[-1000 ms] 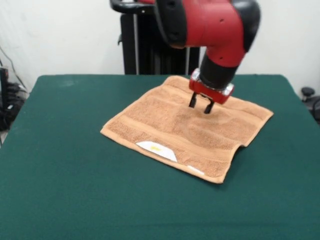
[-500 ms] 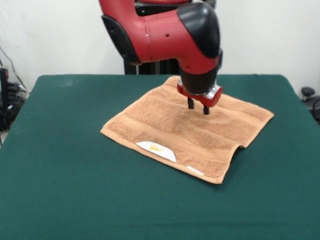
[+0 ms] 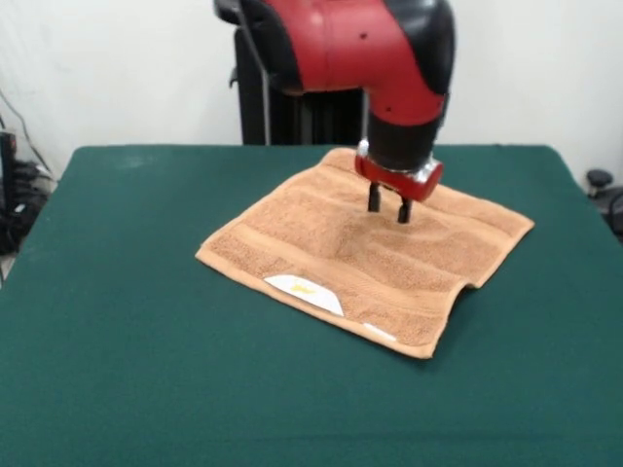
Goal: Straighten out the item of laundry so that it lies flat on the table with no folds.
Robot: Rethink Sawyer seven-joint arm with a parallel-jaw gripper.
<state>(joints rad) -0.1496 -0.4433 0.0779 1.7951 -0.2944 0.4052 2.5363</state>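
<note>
While spread over the table (image 3: 117, 321), towel (image 3: 321, 243) directly beneath the gripper (image 3: 388, 208), fingers slightly apart.

1. Your red and black arm (image 3: 360, 49) comes down from the top, wrist pointing straight down.
2. Your gripper (image 3: 388, 208) hangs with both dark fingers (image 3: 374, 197) slightly apart, nothing between them.

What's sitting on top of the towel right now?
Only a white label near the front edge of the towel; the gripper is above its middle. Contact cannot be told.
</note>
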